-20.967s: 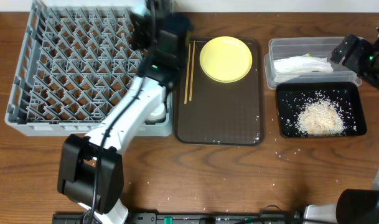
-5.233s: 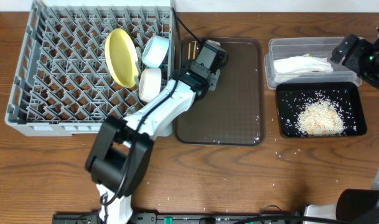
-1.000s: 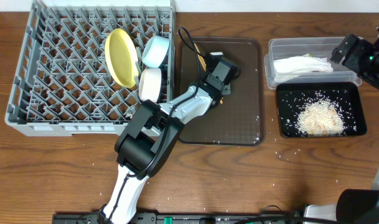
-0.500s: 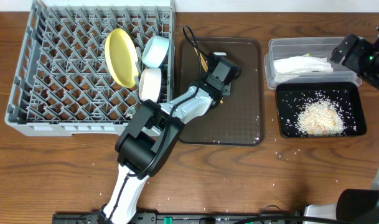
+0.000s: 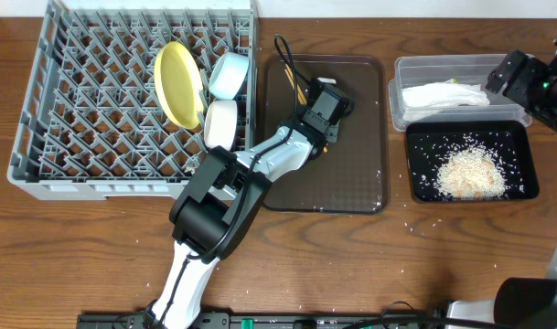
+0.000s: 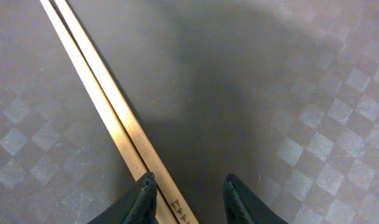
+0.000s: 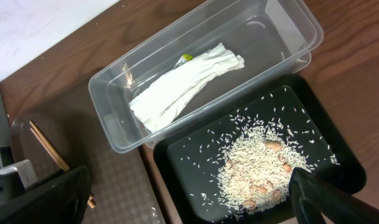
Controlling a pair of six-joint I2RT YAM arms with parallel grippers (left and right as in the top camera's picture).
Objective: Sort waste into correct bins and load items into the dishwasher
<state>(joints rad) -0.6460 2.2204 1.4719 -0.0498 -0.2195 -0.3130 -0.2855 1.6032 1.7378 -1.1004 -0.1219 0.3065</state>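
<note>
My left gripper (image 5: 320, 103) hovers low over the brown tray (image 5: 351, 174), open. In the left wrist view the wooden chopsticks (image 6: 108, 109) lie flat and slanted, their near end between the fingers (image 6: 145, 199), against the left one, with a gap to the right one. The grey dish rack (image 5: 40, 183) holds the yellow plate (image 5: 176, 82), light blue bowl (image 5: 229, 73) and white bowl (image 5: 220, 123). My right gripper (image 7: 188, 186) hangs wide open and empty above the bins. The clear tub (image 7: 114, 130) holds the white napkin (image 7: 183, 87) and the yellow-green wrapper (image 7: 187, 58). The black tray (image 7: 183, 162) holds rice (image 7: 264, 165).
Loose rice grains (image 5: 408, 221) dot the wooden table right of the brown tray and along the front. The left arm's black cable (image 5: 283, 50) loops over the tray's far left corner. The arm's black elbow crosses the rack's right front corner.
The left arm's cable loop has drifted slightly right. The right gripper stays where it was.
</note>
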